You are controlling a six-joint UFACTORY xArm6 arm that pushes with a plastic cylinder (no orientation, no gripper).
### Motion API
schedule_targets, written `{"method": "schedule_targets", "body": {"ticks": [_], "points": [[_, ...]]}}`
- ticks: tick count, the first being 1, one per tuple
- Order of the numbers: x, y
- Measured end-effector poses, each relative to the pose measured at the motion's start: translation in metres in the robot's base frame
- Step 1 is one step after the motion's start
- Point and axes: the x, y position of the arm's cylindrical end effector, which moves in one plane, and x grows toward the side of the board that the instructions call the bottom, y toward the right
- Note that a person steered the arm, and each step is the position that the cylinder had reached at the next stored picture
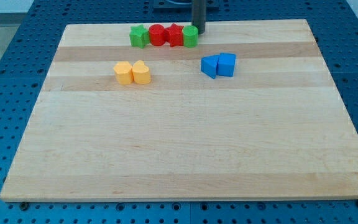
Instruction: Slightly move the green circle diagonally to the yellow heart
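Note:
The green circle (190, 36) sits near the board's top edge, at the right end of a row with a red star (174, 35), a red circle (156, 35) and a green star (139, 36). My tip (199, 33) is right beside the green circle, at its upper right, touching or nearly touching it. Two yellow blocks lie below and to the left of the row. The right one looks like the yellow heart (142, 73). The left one is a yellow pentagon-like block (123, 72), and the two touch.
Two blue blocks stand together right of centre: a blue one with a pointed shape (209, 65) and a blue cube (226, 64). The wooden board (179, 155) lies on a blue perforated table (5, 37).

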Motion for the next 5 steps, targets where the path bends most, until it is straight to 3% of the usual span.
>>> {"method": "schedule_targets", "body": {"ticks": [5], "points": [[0.055,-0.006]]}}
